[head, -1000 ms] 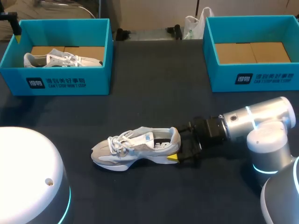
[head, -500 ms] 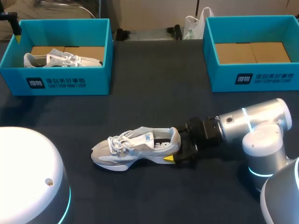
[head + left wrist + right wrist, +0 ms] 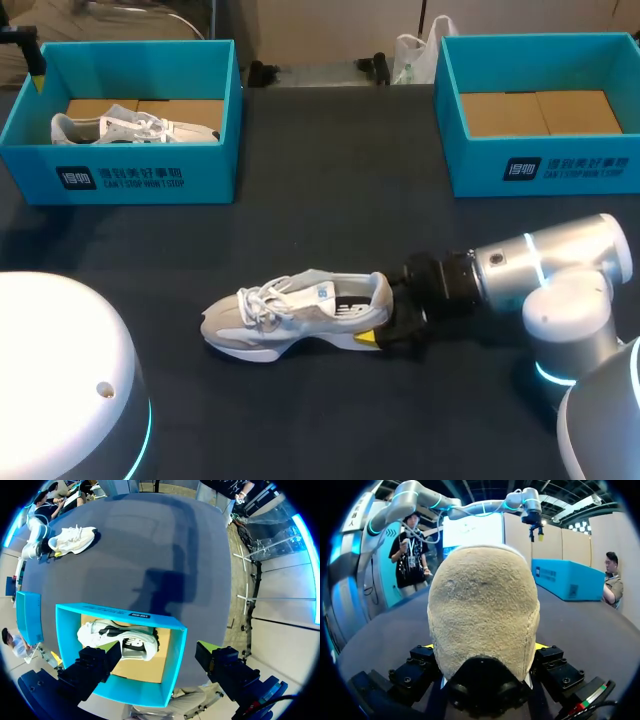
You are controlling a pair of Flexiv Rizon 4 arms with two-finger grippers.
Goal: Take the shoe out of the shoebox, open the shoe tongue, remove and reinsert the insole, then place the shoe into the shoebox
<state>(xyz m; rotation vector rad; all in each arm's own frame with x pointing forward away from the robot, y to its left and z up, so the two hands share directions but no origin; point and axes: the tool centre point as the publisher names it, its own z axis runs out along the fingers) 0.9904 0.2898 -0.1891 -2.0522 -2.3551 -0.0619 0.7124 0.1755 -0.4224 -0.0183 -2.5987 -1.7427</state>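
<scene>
Inside left shoebox (image 3: 150, 178), shoe (image 3: 125, 128); second shoe (image 3: 290, 315) outside

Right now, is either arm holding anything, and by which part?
The right gripper holds the shoe on the table by its heel, pinched from both sides. The left gripper is open above a shoebox, holding nothing.
</scene>
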